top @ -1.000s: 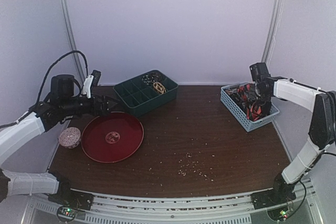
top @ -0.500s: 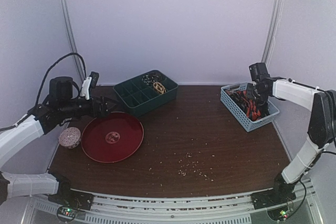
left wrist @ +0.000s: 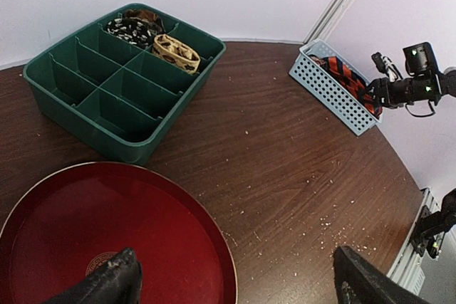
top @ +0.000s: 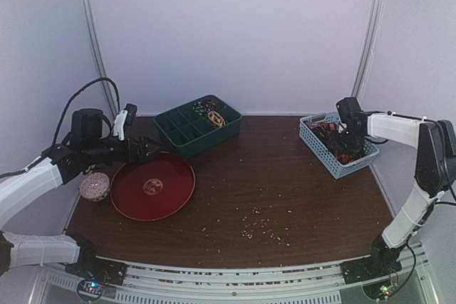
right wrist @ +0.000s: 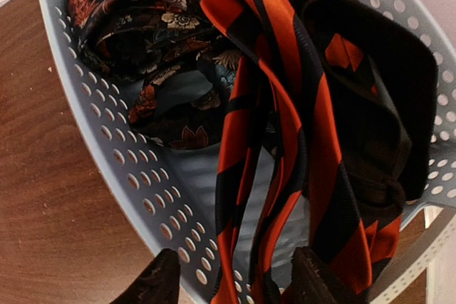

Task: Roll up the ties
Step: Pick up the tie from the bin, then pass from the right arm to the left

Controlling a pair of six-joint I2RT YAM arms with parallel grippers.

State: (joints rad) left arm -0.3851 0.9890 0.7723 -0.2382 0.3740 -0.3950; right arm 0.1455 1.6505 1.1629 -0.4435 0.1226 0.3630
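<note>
A striped orange-red and black tie (right wrist: 285, 105) lies bunched in the blue perforated basket (right wrist: 142, 169), beside a dark floral tie (right wrist: 142, 26). My right gripper (right wrist: 239, 282) is open low in the basket, one strand of the striped tie hanging between its spread fingers. In the top view the right gripper (top: 347, 147) is inside the basket (top: 335, 167) at the right rear. Two rolled ties, one tan (left wrist: 176, 53) and one dark patterned (left wrist: 132, 30), sit in the green tray's far cells. My left gripper (left wrist: 231, 286) is open and empty above the red plate's edge.
The green divided tray (top: 187, 134) stands at the left rear. A round red plate (top: 152, 186) lies in front of it. A speckled pinkish ball (top: 94, 186) sits at the plate's left. Pale crumbs (top: 256, 226) dot the table's middle.
My right gripper has moved down and slightly left, deeper into the basket over the striped tie. My left gripper has shifted a little to the right.
</note>
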